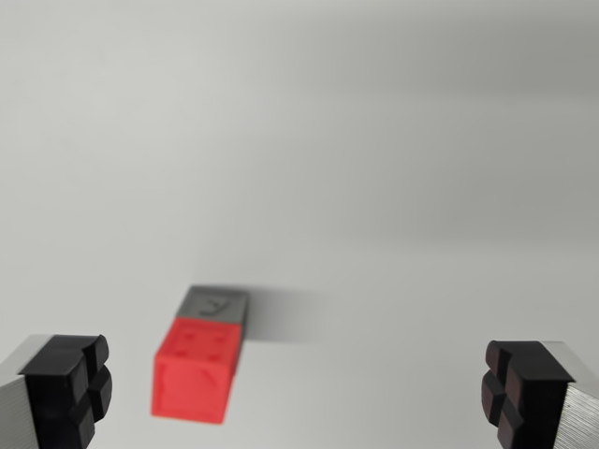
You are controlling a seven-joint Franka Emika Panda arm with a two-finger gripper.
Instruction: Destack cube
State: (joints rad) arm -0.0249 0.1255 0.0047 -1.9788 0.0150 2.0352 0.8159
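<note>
While hand (299, 393) hangs wide and empty, red cube (194, 372) sits near, left of centre, stacked on top of grey cube (217, 305). Judged light, rigid, slightly slick. Grip red cube's flat left and right faces.

Red cube (195, 372) sits on top of a grey cube (217, 307), the two forming one upright stack, lower left of the wrist view, on the desk (374, 140).
</note>
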